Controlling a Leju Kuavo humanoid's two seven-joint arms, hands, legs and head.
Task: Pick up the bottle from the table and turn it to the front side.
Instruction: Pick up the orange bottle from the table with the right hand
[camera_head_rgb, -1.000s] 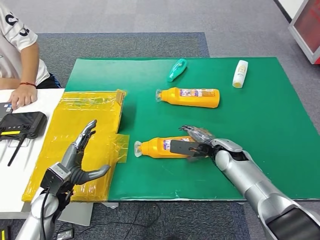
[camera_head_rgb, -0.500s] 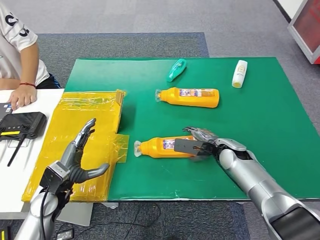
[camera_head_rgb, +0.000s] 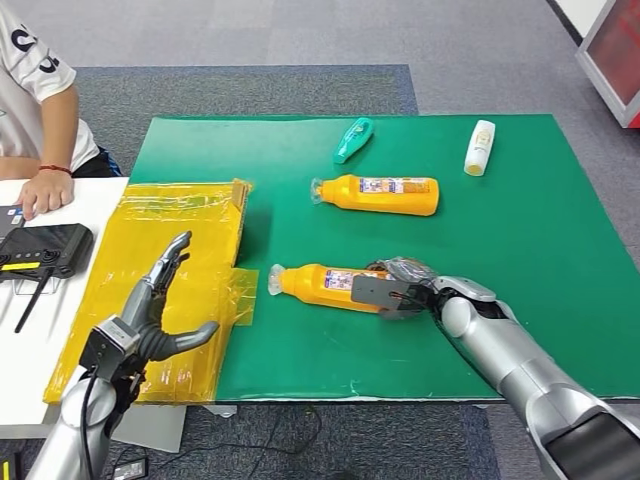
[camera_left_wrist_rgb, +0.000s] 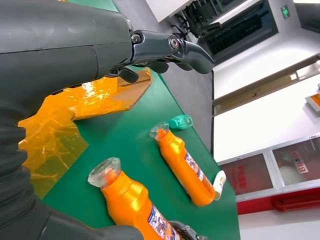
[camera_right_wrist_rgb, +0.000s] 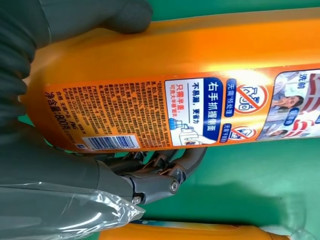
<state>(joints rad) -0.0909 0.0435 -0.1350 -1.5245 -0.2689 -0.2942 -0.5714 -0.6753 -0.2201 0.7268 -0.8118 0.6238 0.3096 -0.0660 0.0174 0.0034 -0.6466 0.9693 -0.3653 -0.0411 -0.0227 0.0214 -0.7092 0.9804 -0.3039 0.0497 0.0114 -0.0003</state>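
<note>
Bottle (camera_head_rgb: 324, 285) is held by the right hand (camera_head_rgb: 392, 290). It is not yet turned to the front. The left hand (camera_head_rgb: 155, 315) is held wide.

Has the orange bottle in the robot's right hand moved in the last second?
Yes. The near orange bottle, held by the right hand, has shifted slightly away from the table's front edge, toward the far orange bottle.

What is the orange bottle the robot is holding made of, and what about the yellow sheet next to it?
The orange bottle in the right hand looks like glossy plastic: its smooth skin shows bright glints, and it has a printed label. The yellow sheet looks like thin, crinkly plastic film, shiny and wrinkled, though cardboard may lie underneath.
</note>
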